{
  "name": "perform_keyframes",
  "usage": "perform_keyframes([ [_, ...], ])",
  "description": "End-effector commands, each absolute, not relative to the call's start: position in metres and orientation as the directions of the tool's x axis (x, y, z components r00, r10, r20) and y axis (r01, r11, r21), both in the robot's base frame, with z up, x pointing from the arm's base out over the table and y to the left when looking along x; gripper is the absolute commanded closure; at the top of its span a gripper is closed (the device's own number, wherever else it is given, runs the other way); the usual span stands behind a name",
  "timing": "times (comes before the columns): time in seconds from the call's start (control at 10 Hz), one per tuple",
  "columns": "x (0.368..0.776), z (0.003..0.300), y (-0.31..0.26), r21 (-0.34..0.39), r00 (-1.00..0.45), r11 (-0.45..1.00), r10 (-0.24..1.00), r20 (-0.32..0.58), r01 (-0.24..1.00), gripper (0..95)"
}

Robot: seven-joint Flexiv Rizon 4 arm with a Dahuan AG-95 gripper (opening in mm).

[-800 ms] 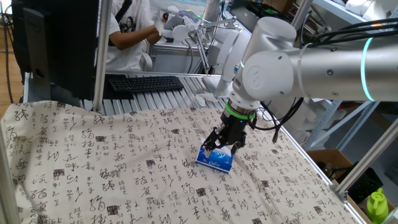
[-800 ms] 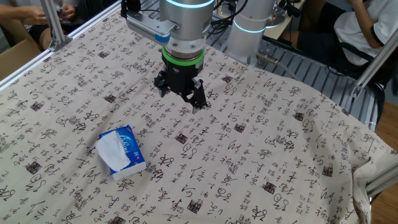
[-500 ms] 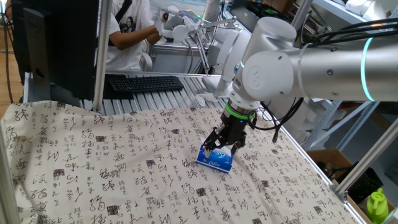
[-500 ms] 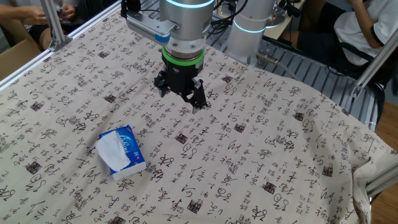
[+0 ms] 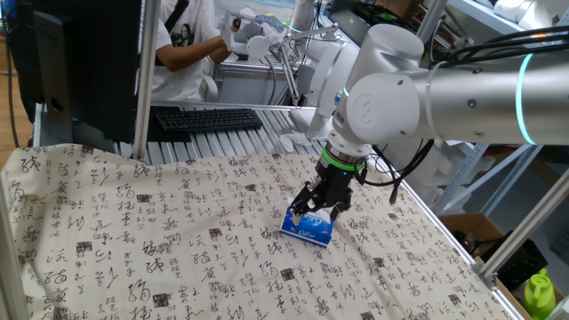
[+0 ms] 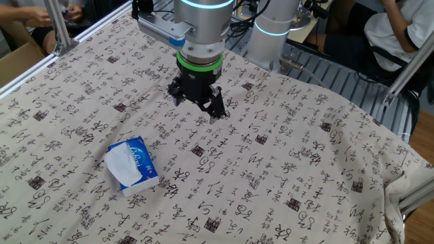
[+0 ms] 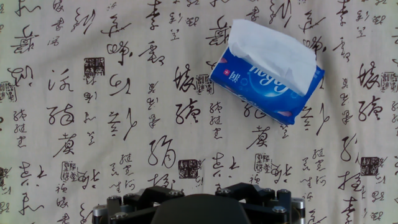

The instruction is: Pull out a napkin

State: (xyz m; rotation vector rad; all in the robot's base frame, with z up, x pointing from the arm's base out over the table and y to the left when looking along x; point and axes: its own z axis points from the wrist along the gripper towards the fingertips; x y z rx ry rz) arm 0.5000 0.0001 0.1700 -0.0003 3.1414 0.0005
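The blue-and-white tissue pack (image 6: 144, 173) lies flat on the patterned cloth. The white napkin (image 6: 123, 165) sticks out of its top slot, crumpled and partly folded over. My gripper (image 6: 196, 108) hangs above the cloth, apart from the pack, with its black fingers spread and nothing between them. In one fixed view the gripper (image 5: 322, 212) hangs partly in front of the pack (image 5: 307, 233). In the hand view the pack (image 7: 255, 90) and napkin (image 7: 273, 53) lie at the upper right. The gripper's base (image 7: 199, 208) and spread fingers show there, at the bottom edge.
A calligraphy-print cloth (image 6: 285, 169) covers the table and is wrinkled in places. A keyboard (image 5: 209, 118) and a seated person (image 5: 187, 40) are beyond the far edge. Metal frame posts (image 5: 144, 80) stand at the table's sides. A green bottle (image 5: 539, 293) is off the table.
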Motion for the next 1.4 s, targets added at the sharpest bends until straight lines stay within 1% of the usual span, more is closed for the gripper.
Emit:
perform_keyframes([
  [0.1,0.5,0.17,0.0,0.077,-0.94,0.937,0.342,0.001,0.342,95.0],
  [0.2,0.5,0.17,0.0,0.138,-0.934,0.924,0.355,0.03,0.356,95.0],
  [0.7,0.5001,0.17,0.0,0.12,-0.937,0.93,0.348,0.022,0.348,95.0],
  [0.9,0.5001,0.17,0.0,0.097,-0.939,0.934,0.345,0.017,0.345,95.0],
  [1.4,0.5014,0.1694,-0.0004,0.09,-0.938,0.934,0.345,0.03,0.346,95.0],
])
